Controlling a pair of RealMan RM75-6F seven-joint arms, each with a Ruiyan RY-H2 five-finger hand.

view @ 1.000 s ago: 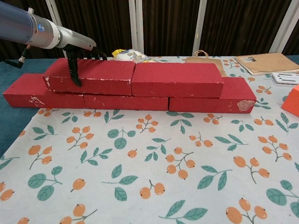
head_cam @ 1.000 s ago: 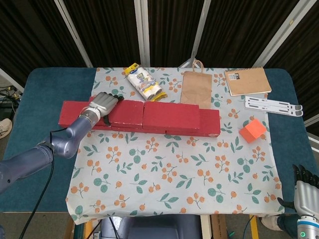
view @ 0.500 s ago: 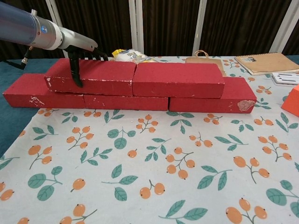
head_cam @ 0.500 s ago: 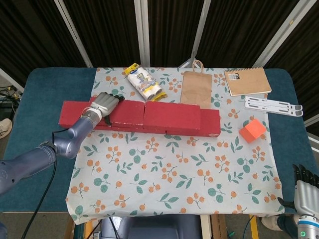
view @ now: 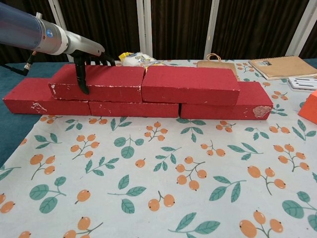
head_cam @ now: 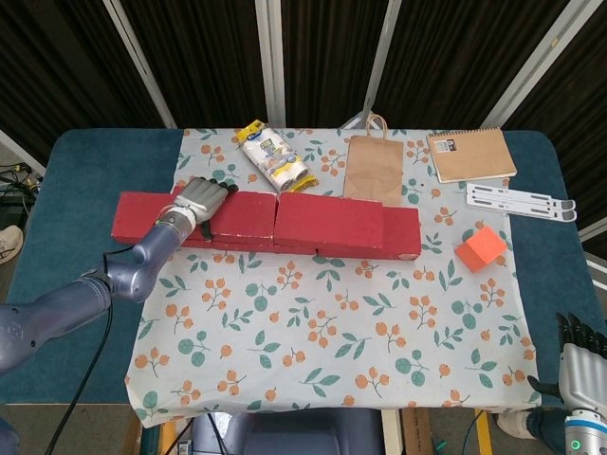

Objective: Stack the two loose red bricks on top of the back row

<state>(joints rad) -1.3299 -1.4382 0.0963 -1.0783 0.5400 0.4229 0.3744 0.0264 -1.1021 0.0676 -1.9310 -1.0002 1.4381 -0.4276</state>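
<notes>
Along the back of the floral cloth lies a bottom row of red bricks (head_cam: 137, 216) (view: 44, 99). Two more red bricks rest on it, end to end: an upper left brick (head_cam: 245, 216) (view: 114, 82) and an upper right brick (head_cam: 329, 223) (view: 190, 84). My left hand (head_cam: 199, 197) (view: 89, 62) grips the left end of the upper left brick, fingers over its top and thumb down its front face. My right hand (head_cam: 580, 365) hangs at the front right corner, off the table edge, holding nothing.
Behind the bricks lie a yellow snack packet (head_cam: 275, 158), a brown paper bag (head_cam: 374, 166) and a spiral notebook (head_cam: 471, 154). A white stand (head_cam: 520, 201) and an orange block (head_cam: 481, 247) (view: 309, 106) sit to the right. The floral cloth (head_cam: 322, 332) covers the table's middle.
My left hand has nudged the upper left brick slightly to the right, and the upper right brick has shifted right with it. The right hand has not moved.
</notes>
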